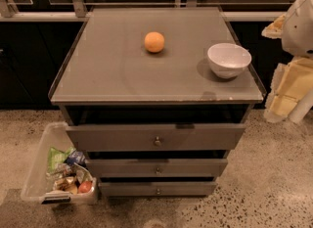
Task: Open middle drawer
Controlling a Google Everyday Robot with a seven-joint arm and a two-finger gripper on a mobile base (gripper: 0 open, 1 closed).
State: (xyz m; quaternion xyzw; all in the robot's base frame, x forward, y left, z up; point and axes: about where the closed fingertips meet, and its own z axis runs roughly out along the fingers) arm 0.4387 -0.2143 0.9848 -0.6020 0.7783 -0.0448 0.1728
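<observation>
The grey cabinet [156, 65] has three flat drawer fronts, one above the other. The middle drawer [122, 167] is the second one, with a small round metal knob [157, 170] at its centre. Its front sits close to the cabinet with a dark gap above it, and none of its interior shows. The wider top drawer [112, 136] is above it and the smallest drawer [127, 189] is below. My arm [301, 21], white with cream parts, is at the right edge of the view. The gripper [287, 92] hangs there, to the right of the cabinet and well away from the knob.
An orange [154, 42] and a white bowl [229, 59] sit on the cabinet top. A clear plastic bin [36, 173] with snack packets stands on the speckled floor at the cabinet's lower left. A dark wall with metal rails runs behind.
</observation>
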